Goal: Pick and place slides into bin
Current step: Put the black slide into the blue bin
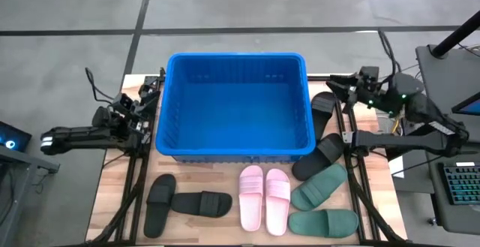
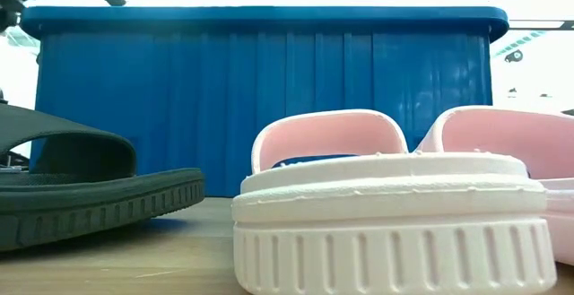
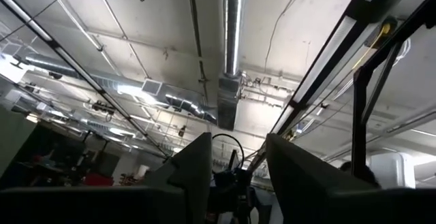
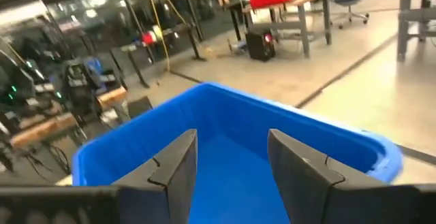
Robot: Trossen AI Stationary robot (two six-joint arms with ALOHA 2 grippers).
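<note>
The blue bin point(image 1: 234, 151) stands at the table's middle, and only its blue floor shows inside. The slides all lie flat on the table. Two black ones point(image 1: 160, 204) point(image 1: 201, 203) are at the near left. Two pink ones point(image 1: 251, 197) point(image 2: 390, 214) are near the middle, and two green ones point(image 1: 319, 186) point(image 1: 324, 221) at the near right. Two more black slides point(image 1: 323, 103) point(image 1: 319, 157) lie beside the bin's right wall. My left gripper point(image 1: 152, 91) point(image 3: 238, 142) is open beside the bin's far left corner, tilted up toward the ceiling. My right gripper point(image 1: 339, 82) point(image 4: 231, 139) is open beside the far right corner, facing the bin point(image 4: 225, 129).
Black frame rails point(image 1: 135, 179) point(image 1: 358, 187) run along both sides of the wooden table. A keyboard point(image 1: 459, 187) and equipment sit off the table's right edge. Bare wood shows between the bin's near wall and the row of slides.
</note>
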